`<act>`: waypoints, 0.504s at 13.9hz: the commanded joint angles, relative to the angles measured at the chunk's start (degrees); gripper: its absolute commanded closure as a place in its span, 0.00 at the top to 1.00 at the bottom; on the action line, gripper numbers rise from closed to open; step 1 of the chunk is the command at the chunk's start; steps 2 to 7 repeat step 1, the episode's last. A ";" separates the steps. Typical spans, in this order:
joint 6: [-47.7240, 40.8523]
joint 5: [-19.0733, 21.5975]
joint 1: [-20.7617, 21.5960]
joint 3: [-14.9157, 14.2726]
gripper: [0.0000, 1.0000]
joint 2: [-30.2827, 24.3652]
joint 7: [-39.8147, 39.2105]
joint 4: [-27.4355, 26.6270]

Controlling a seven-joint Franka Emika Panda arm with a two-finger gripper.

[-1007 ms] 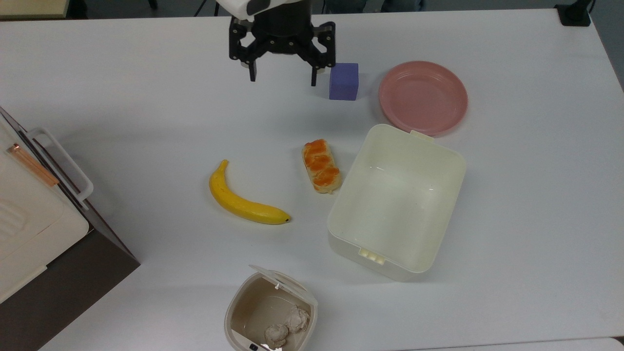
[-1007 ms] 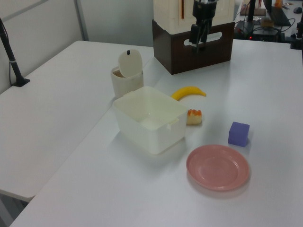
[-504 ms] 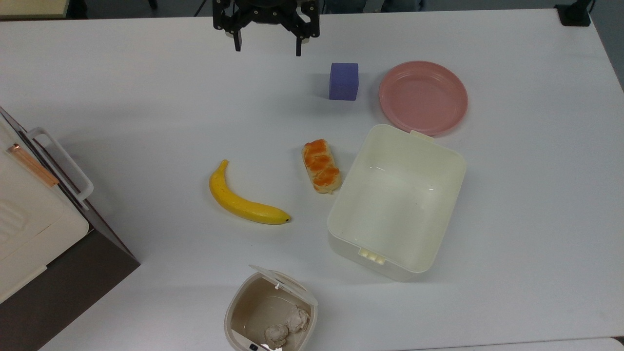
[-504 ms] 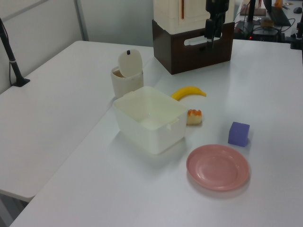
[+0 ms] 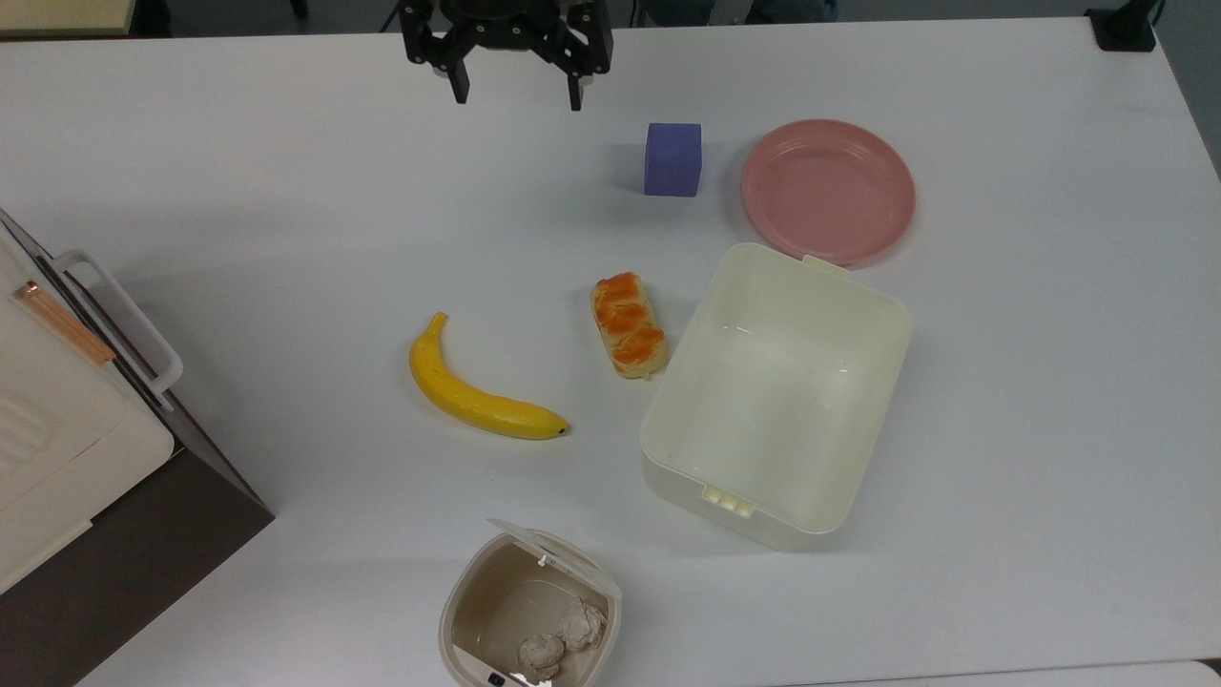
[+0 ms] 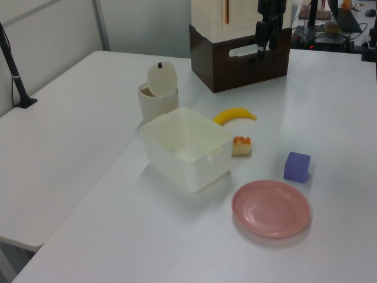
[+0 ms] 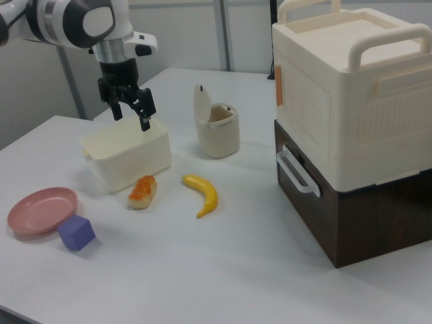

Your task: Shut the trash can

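Gripper (image 5: 516,95) raised above table (image 5: 286,210), near the top view's upper edge; fingers spread apart, nothing between them. Well apart from trash can (image 5: 530,615), at the top view's lower edge, lid (image 6: 161,78) swung upright, two crumpled wads (image 5: 563,637) on the beige floor inside.

Between gripper and trash can in the top view: banana (image 5: 477,396) and pastry (image 5: 627,324), side by side, not touching. Pastry just beside the lidless cream tub (image 5: 777,396), on the top view's left of it. Purple block (image 5: 672,158) near the gripper, toward the top view's right; pink plate (image 5: 828,189) just beyond the block, close to the tub's far rim.

Large white-and-brown box (image 7: 351,128) with handles at the top view's left edge, well apart from the trash can.
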 commanded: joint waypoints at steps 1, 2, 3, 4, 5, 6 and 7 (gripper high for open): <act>-0.18 1.55 0.30 -0.65 1.00 -1.72 -1.22 -1.82; -0.18 1.55 0.30 -0.65 1.00 -1.72 -1.22 -1.82; -0.18 1.55 0.30 -0.65 1.00 -1.72 -1.22 -1.82; -0.18 1.55 0.30 -0.65 1.00 -1.72 -1.22 -1.82; -0.18 1.55 0.30 -0.65 1.00 -1.72 -1.22 -1.82; -0.18 1.55 0.30 -0.65 1.00 -1.72 -1.22 -1.82; -0.18 1.55 0.30 -0.65 1.00 -1.72 -1.22 -1.82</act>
